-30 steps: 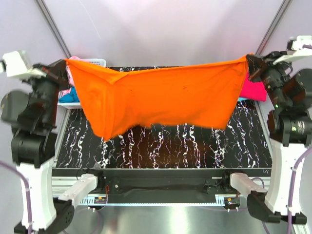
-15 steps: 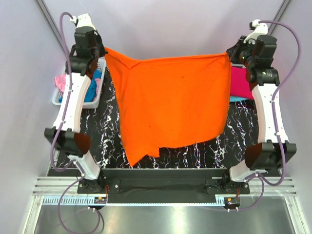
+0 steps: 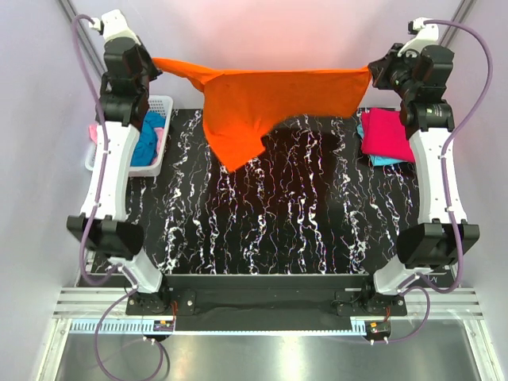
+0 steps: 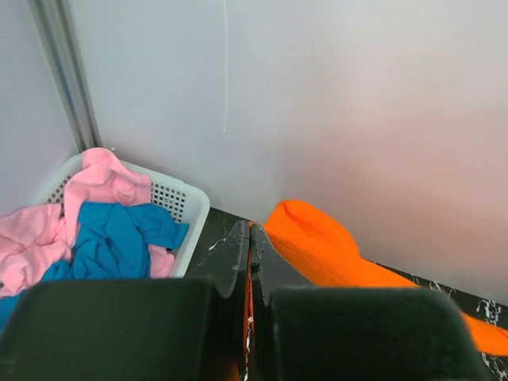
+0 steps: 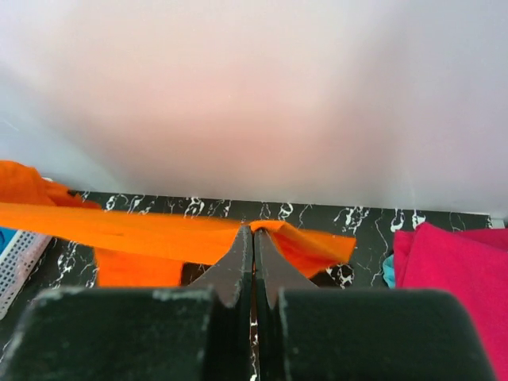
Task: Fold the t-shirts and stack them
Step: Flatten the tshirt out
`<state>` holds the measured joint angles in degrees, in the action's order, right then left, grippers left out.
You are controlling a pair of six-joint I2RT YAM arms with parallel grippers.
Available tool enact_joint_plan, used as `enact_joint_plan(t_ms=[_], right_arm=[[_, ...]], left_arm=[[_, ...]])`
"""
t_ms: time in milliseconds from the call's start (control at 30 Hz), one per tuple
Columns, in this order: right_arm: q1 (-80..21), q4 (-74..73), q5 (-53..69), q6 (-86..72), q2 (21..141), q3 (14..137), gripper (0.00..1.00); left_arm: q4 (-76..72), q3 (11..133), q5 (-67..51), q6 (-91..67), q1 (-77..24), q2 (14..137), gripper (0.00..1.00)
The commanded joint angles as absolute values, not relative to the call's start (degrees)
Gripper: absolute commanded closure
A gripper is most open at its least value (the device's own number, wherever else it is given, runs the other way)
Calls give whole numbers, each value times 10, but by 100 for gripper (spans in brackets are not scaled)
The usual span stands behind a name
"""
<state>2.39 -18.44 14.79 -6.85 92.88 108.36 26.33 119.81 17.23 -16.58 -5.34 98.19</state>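
Spanning black marbled table (image 3: 302,222) before pale walls (image 3: 278,32), orange t-shirt (image 3: 270,99) clenched by left gripper (image 3: 152,65) and right gripper (image 3: 373,73)

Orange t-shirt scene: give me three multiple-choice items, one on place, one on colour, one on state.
1. The white basket sits by the table's: A left edge; B right edge; C centre.
2. The top shirt of the right-hand pile is: A teal; B crimson-pink; C orange.
3. The orange t-shirt is: A flat on the table; B in the basket; C stretched in the air.
A, it stands far left; B, crimson-pink shows on top; C, the left gripper and right gripper are shut on its corners.
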Motion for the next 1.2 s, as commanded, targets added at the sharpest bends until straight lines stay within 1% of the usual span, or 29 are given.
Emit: enact_joint_plan(t_ms=[0,33,100,133,167,200,233,300,333,367,400,433,500,533,633,800,1000,1167], right_arm=[[26,-142,156,-64,858,1045,100],[26,-142,151,-76,845,990,100],[26,-137,148,-94,811,925,100],[26,-138,143,-119,804,863,100],[26,-139,138,-131,795,832,100],[26,-139,128,-146,792,773,100],[26,-145,116,-176,791,748,100],[26,-177,113,-190,800,689,100],[26,-205,114,-207,802,673,100],[25,-213,122,-211,801,656,100],[25,-224,113,-221,796,623,100],[25,-235,104,-238,790,607,100],[25,-275,84,-258,779,577,100],[25,-309,75,-281,779,570,100],[25,-347,69,-302,788,540,100],[25,-342,55,-335,756,455,100],[25,-343,39,-356,740,405,100],[25,-347,15,-381,726,401,100]], left_arm=[[175,1142,193,-152,-50,889,100],[178,1096,190,-150,-58,861,100],[188,1040,195,-153,-67,831,100],[202,981,194,-160,-76,818,100],[215,953,187,-183,-78,794,100],[234,921,182,-197,-85,783,100],[245,859,158,-213,-87,774,100],[277,798,137,-250,-102,761,100],[286,737,130,-263,-109,759,100],[291,706,124,-290,-116,755,100],[300,677,125,-304,-139,746,100],[304,623,143,-316,-152,742,100],[336,586,157,-395,-170,733,100],[335,554,145,-409,-179,732,100],[357,513,179,-447,-224,728,100],[358,411,185,-506,-255,686,100],[377,347,206,-554,-282,611,100],[415,334,243,-578,-282,547,100]])
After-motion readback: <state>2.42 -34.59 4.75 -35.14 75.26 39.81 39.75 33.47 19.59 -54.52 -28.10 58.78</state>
